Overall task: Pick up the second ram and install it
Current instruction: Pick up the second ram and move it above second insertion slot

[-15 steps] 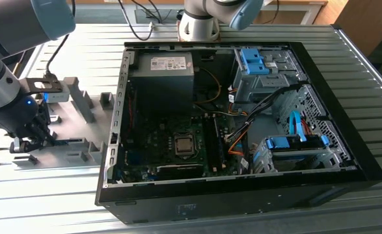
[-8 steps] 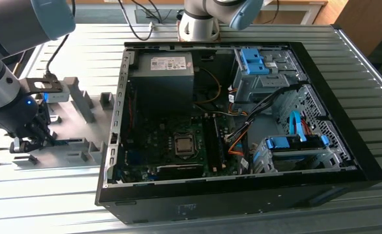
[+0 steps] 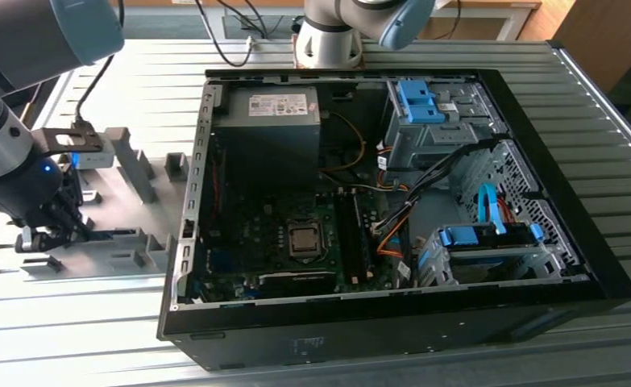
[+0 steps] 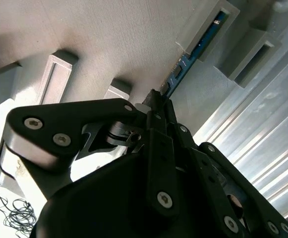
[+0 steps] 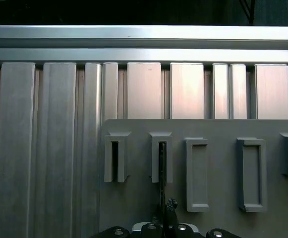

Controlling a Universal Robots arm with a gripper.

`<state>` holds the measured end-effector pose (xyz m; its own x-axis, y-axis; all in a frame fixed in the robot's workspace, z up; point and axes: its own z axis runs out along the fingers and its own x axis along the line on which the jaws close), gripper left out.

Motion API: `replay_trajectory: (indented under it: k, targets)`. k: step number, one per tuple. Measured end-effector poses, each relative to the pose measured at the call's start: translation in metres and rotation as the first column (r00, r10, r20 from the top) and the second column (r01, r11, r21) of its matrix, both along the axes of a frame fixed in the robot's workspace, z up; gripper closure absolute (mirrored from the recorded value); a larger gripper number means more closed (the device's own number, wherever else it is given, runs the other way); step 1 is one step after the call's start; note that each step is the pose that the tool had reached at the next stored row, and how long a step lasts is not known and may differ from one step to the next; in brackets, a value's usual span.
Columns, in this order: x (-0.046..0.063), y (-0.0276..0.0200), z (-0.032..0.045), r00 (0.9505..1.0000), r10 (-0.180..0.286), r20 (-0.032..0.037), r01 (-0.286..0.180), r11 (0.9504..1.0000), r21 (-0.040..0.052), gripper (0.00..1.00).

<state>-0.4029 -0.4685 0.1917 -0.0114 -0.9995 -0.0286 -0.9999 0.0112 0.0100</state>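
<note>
On the gray fixture plate, at the exterior view's left beside the open computer case, the tool hangs from the arm, low among the plate's upright blocks. In both wrist views the second ram stands on its thin edge on the plate: a narrow blue-green stick in the second wrist view, a mere dark line (seen edge-on) in the first wrist view. Its far end sits in the slot of a gray block. Its near end runs straight into the tip of the tool. The tool's black fingers are drawn in tight there, one on each face of the stick, with no gap visible between them and the board, so the tool has hold of the stick's near end. The plate lies on the ribbed metal counter. The motherboard inside the case lies well apart from the stick and the tool.
</note>
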Motion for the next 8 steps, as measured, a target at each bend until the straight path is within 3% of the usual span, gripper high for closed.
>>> replay_trajectory:
  k: [8]
  targets:
    - [0.0, 0.0, 0.011, 1.0, 0.0, 0.0, 0.0, 1.0, 0.0, 0.86]
